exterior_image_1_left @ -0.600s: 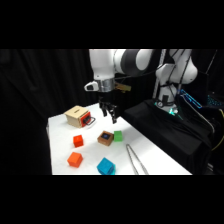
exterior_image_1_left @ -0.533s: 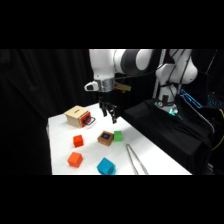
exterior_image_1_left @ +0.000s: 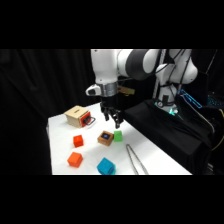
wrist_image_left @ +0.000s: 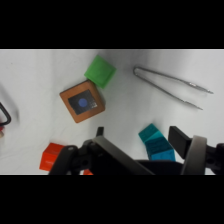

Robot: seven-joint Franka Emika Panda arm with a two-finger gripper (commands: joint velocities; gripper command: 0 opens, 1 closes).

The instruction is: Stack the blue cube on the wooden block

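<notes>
The claw (exterior_image_1_left: 114, 120) hangs empty with fingers apart, well above and to one side of the wooden block (exterior_image_1_left: 105, 138), which bears a blue square on top. A green cube (wrist_image_left: 100, 71) touches the block's far corner.

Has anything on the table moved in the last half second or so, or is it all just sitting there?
Nothing visibly changed. The gripper still hangs well above and to one side of the wooden block, and the green cube, the two orange cubes, the cyan cube and the tongs lie where they were.
</notes>
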